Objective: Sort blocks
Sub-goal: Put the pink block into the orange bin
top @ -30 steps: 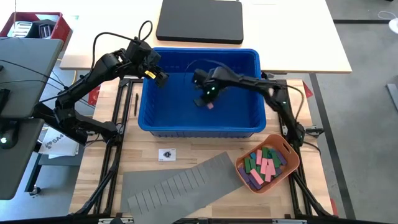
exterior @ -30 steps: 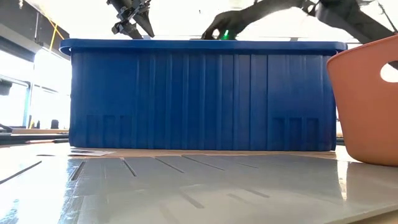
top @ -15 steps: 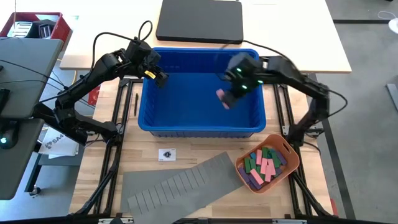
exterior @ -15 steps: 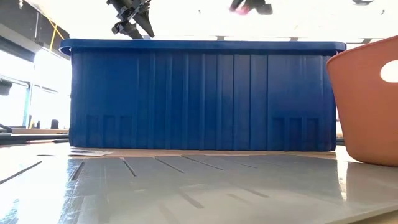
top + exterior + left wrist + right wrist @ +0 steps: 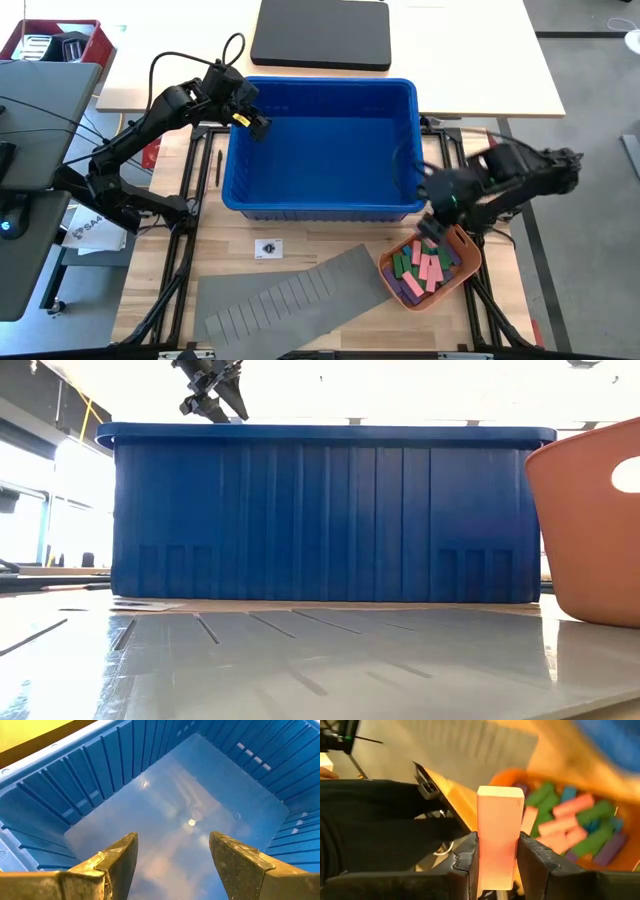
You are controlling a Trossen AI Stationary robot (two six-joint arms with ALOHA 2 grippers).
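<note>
Carrying is the step in hand: your right gripper (image 5: 495,851) is clamped on a flat rectangular pink block (image 5: 499,836), poised at the orange-red plastic tray's (image 5: 468,239) rim nearest the deep blue plastic bin (image 5: 320,95). Green, pink, purple and blue blocks (image 5: 427,265) already lie heaped in that tray. Next, I judge, you centre over the tray and let go. The block's long axis runs straight out from between the fingers. Your left gripper (image 5: 172,857) waits over the bin's far-left corner, spread and empty.
</note>
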